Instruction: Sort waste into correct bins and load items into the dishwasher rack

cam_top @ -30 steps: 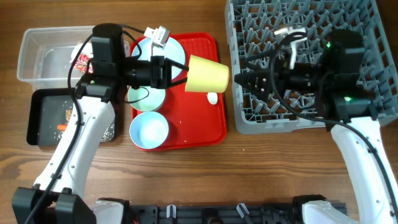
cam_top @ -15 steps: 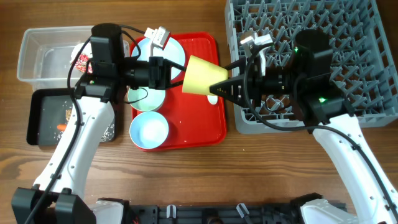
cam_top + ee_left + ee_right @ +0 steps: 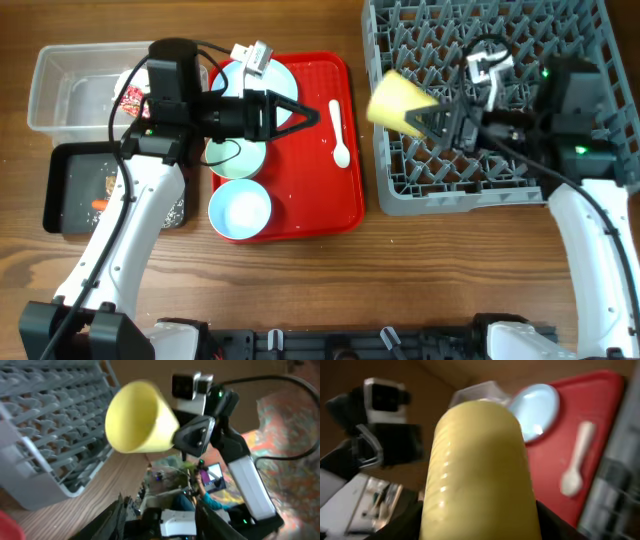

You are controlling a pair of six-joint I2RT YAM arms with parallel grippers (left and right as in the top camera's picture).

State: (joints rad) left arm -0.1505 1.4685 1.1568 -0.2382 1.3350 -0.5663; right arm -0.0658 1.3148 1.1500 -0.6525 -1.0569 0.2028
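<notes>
Yellow cup [image 3: 398,101] sideways, mouth toward red tray [image 3: 310,190].

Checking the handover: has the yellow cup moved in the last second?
Yes: the yellow cup moved right, from above the red tray to above the dishwasher rack's left edge, in the right gripper.

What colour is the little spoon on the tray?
White. The small plastic spoon lies on the flat red tray, clearest in the overhead view.

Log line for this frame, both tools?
right tool: shut on yellow cup, over rack left edge | left tool: open, empty, above red tray | spoon: on tray
</notes>
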